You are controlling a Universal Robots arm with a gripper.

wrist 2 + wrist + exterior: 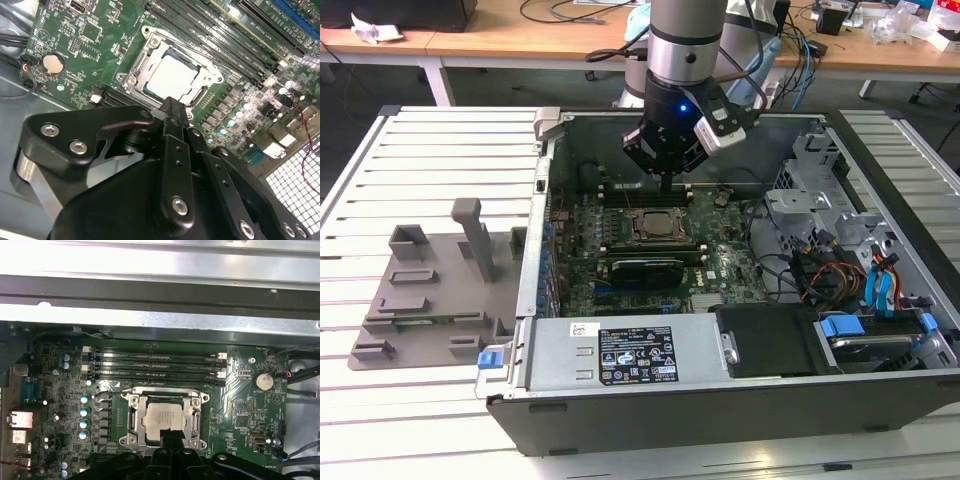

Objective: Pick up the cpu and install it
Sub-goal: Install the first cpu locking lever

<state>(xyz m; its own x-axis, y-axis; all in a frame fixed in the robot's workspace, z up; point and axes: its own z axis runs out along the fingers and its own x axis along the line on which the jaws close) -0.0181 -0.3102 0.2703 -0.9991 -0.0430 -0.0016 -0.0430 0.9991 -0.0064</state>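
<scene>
The cpu [655,224] lies flat in the motherboard socket inside the open computer case, its silvery top facing up. Both wrist views show the cpu [172,77] [162,417] seated within the metal socket frame [131,80] [133,401]. My gripper [666,185] hangs just above the socket's edge. Its black fingertips [172,106] [166,433] are pressed together with nothing between them, and the tip overlaps the chip's rim in both wrist views. Whether the tip touches the chip I cannot tell.
A grey fixture tray [430,290] sits on the slatted table at the exterior view's left. The case holds memory slots [155,365], a coin battery [263,380], a drive cage with cables [820,210] and a power supply [620,350]. The case wall [160,320] runs beside the board.
</scene>
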